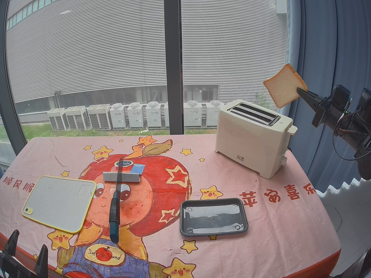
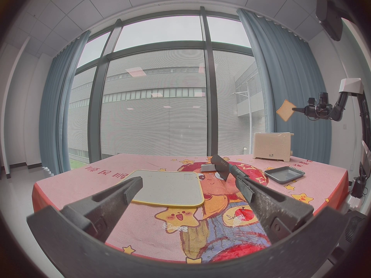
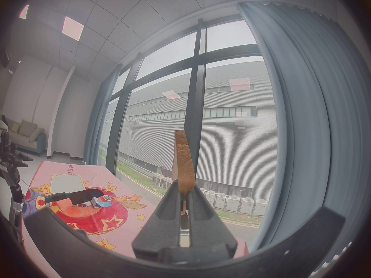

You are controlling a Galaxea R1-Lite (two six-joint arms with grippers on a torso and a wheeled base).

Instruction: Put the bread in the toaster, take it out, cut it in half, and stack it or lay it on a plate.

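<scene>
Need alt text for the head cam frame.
The right tool holds a bread slice in the air, above and right of the toaster. Nearer lie a tray, a knife propped on a small block, and a board; the open left tool is at the near left.

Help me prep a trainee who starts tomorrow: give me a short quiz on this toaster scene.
1. True or false: the bread already sits in the toaster.
2. Where does the knife lie? A) on top of the toaster; B) on the tablecloth, blade across a small white block; C) clamped in the left arm's jaws.
3. Fill in: the left arm's jaws stand ___.
Key: 1 false, the right arm's jaws are shut on it, in the air higher than the toaster. 2 B. 3 open.
</scene>
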